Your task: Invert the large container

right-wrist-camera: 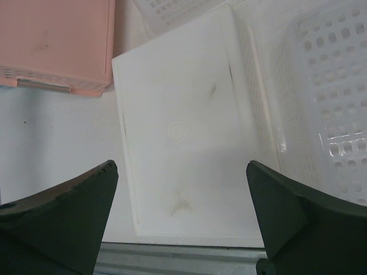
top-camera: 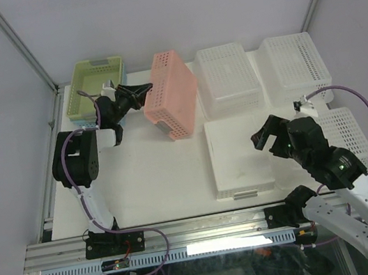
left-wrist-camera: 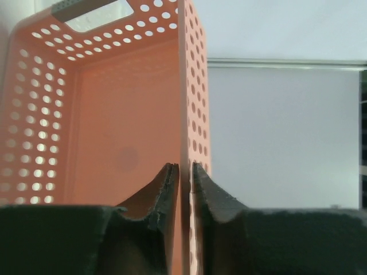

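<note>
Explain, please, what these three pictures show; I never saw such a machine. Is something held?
These are two robot arms bolted to a table. One picture looks down from above; the other two come from cameras on each wrist, so the dark shapes there are the arm's own fingers. The left gripper is shut on one wall of the pink basket, which is tipped on its side. The right gripper is open and holds nothing, above a flat white container. A green basket and three white baskets stand around.

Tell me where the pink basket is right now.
The pink basket sits tilted at the back of the top view, left of centre, between the green basket and a white basket. The left gripper pinches one side wall.
</note>
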